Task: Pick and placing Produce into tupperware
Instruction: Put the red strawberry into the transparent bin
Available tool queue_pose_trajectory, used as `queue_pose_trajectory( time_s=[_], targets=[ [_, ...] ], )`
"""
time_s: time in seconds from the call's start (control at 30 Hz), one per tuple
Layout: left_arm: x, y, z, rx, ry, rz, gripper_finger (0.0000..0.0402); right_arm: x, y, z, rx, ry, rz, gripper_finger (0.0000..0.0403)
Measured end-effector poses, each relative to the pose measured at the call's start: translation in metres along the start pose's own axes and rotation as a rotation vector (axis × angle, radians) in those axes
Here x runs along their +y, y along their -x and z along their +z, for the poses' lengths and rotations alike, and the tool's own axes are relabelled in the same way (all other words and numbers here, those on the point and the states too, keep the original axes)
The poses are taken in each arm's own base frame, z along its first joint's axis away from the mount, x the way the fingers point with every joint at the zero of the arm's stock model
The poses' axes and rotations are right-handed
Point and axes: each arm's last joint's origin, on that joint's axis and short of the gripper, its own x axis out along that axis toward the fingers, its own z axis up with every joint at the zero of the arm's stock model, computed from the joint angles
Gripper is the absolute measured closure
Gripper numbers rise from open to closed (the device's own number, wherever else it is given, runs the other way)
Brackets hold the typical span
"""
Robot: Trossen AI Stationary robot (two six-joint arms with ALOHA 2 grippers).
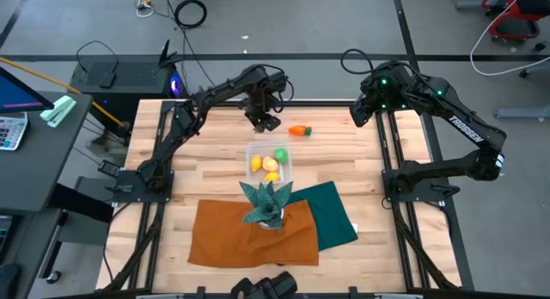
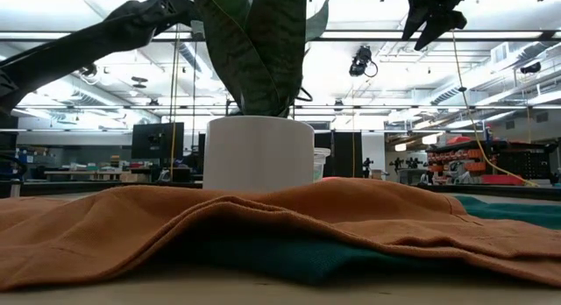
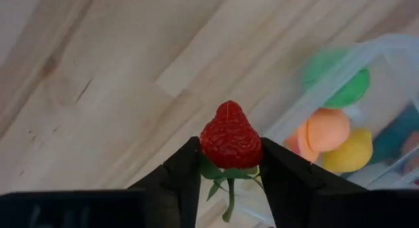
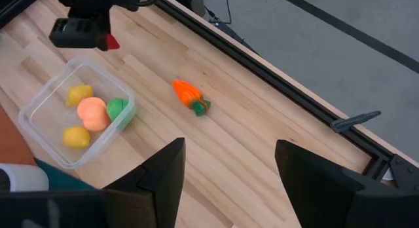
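Note:
My left gripper (image 1: 263, 121) hangs over the bare wood just beyond the far edge of the clear tupperware (image 1: 269, 161), shut on a red toy strawberry (image 3: 229, 133). The right wrist view shows that strawberry (image 4: 111, 42) as a red tip under the left gripper. Inside the tupperware (image 4: 39, 126) lie two yellow pieces, an orange one (image 4: 91, 113) and a green one (image 4: 118, 108). An orange carrot (image 1: 298, 130) with a green top lies on the wood to the right of the left gripper. My right gripper (image 4: 229, 175) waits high at the far right, open with nothing between its fingers. My left gripper pinches the strawberry between its two fingers by its sides near the leafy green cap (image 3: 211, 152). The fingers point steeply down. The stem points back toward the wrist and the red tip away from it. The strawberry is lifted clear of the table.
A teal spiky plant in a white pot (image 1: 266, 203) stands just on the near side of the tupperware, on a rumpled orange cloth (image 1: 249, 234) that overlaps a green cloth (image 1: 335, 213). Bare wood lies to the far left (image 1: 206, 136) and around the carrot.

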Motion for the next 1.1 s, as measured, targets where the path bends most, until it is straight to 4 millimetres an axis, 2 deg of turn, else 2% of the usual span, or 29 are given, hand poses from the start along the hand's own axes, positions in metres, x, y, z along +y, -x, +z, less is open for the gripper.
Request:
queue_pose_trajectory(
  time_s=[0.2,0.33,0.63,0.87,1.1],
  targets=[
    [-0.031,0.003,-0.011,0.004,-0.068,-0.064,0.026,0.0,0.0,0.0,0.001,0.001,0.0,0.0199],
    [-0.055,-0.001,-0.018,0.023,-0.13,-0.096,0.0251,0.0,0.0,-0.001,0.01,0.002,-0.002,0.0199],
    [-0.099,-0.012,-0.035,0.045,-0.251,-0.069,0.0261,0.0,0.0,-0.002,0.019,0.005,-0.004,0.0199],
    [-0.112,-0.016,-0.041,0.013,-0.336,0.084,0.0249,0.0,0.0,-0.002,0.019,0.009,-0.004,0.0199],
    [-0.111,-0.017,-0.04,0.005,-0.347,0.117,0.0261,0.0,0.0,-0.002,0.019,0.009,-0.004,0.0199]
  ],
)
